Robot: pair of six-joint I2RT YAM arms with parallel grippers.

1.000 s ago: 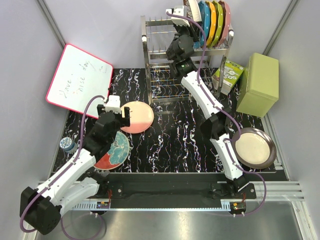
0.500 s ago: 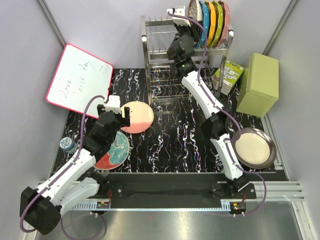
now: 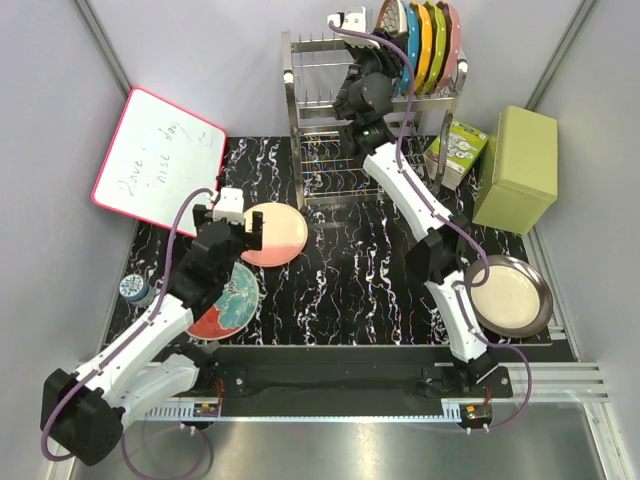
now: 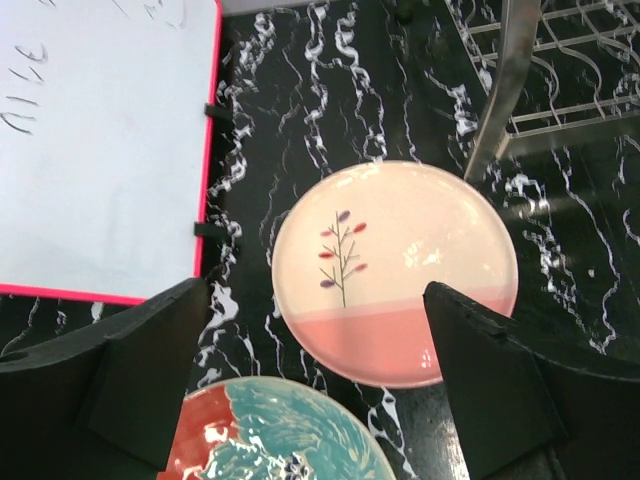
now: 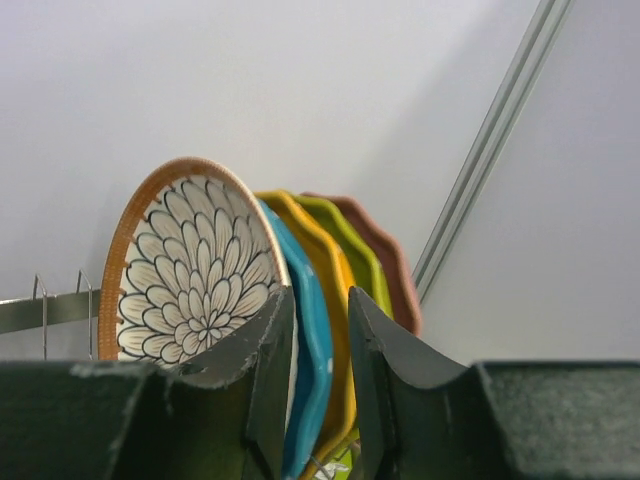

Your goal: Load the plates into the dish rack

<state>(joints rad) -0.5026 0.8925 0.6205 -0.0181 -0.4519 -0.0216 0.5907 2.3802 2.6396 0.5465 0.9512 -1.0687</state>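
The steel dish rack (image 3: pixel 320 110) stands at the back. The floral-petal plate (image 3: pixel 388 18) stands upright in its upper tier, also in the right wrist view (image 5: pixel 190 260). My right gripper (image 3: pixel 375 68) sits just beside it, jaws (image 5: pixel 320 300) a narrow gap apart and holding nothing. The pink-and-cream sprig plate (image 3: pixel 280 232) lies flat on the table, also in the left wrist view (image 4: pixel 395 270). My left gripper (image 3: pixel 230 226) hovers wide open (image 4: pixel 315 300) above its near edge. The red-and-teal plate (image 3: pixel 228 300) lies below it. The cream dark-rimmed plate (image 3: pixel 507 295) lies at the right.
White-dotted blue, orange, green and pink plates (image 3: pixel 425 40) fill the upper tier right of the floral plate. A red-framed whiteboard (image 3: pixel 158 160) lies at the left. A green box (image 3: pixel 515 168) and a carton (image 3: pixel 458 150) stand right of the rack. A small round tin (image 3: pixel 132 288) sits at the table's left edge.
My right gripper has shifted slightly up and back at the rack's upper tier. My left gripper has crept a little forward over the pink-and-cream plate. No plate has moved.
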